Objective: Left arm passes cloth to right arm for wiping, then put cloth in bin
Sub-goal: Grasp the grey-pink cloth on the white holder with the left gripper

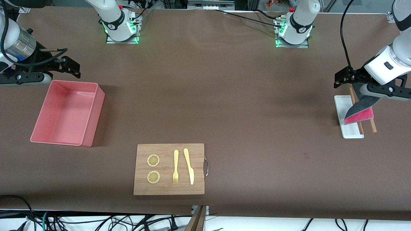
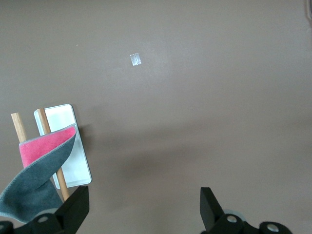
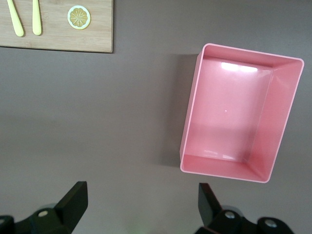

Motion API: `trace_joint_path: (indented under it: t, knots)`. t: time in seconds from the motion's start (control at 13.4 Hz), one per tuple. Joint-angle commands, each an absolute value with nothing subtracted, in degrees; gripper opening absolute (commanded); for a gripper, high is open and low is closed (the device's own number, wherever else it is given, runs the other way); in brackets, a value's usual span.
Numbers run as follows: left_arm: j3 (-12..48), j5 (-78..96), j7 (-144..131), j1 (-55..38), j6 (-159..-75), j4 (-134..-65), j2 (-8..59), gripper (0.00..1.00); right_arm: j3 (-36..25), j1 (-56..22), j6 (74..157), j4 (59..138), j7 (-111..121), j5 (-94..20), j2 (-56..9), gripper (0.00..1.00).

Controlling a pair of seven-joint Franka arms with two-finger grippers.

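At three o'clock, the cloth [image 1: 359, 110] lay across the white tray [image 1: 351, 131] and wooden sticks [image 1: 373, 126], far below the wide-open left gripper [image 2: 144, 197]. Closing off-centre could miss it or drag the sticks. The right gripper [image 3: 141, 192] waited open near the bin [image 1: 41, 131] at nine o'clock

Worktop [image 1: 224, 106] covered in brown sheet, slightly creased. Directly on it: salmon-pink bin [image 1: 88, 136] toward the right arm's end; wooden cutting board [image 1: 169, 191] with metal handle near the front camera edge; small flat white tray [image 1: 351, 132] toward the left arm's end, two wooden chopsticks [image 1: 373, 127] laid along and just beside it. A small pale scrap of tape [image 2: 135, 59] is stuck to the sheet. Both arm bases [image 1: 122, 35] stand along the edge farthest from the camera.
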State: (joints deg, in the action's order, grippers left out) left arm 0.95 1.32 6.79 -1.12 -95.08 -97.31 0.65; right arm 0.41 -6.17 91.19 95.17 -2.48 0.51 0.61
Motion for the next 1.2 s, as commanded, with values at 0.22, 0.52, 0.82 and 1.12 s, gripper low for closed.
trace_joint_path:
  t: [0.22, 0.52, 0.82, 1.12]
  knots:
    - [0.3, 2.7, 5.4, -1.5, -94.0, -97.2, 0.6, 1.00, 0.5, -6.1, 90.8, 94.5, -1.9, 0.3, 0.6, 1.00]
    - [0.3, 2.6, 5.4, -1.5, -94.0, -97.2, 0.7, 1.00, 0.5, -6.1, 90.7, 94.6, -1.9, 0.3, 0.6, 1.00]
    - [-0.1, 1.8, 5.9, -0.1, -93.9, -97.3, 1.8, 1.00, 0.7, -6.2, 91.2, 94.5, -2.0, 0.3, 0.6, 1.00]
    - [-0.1, 1.1, 6.6, 6.6, -92.2, -97.4, 4.6, 1.00, 0.7, -6.2, 90.9, 94.6, -2.0, 0.3, 0.7, 1.00]
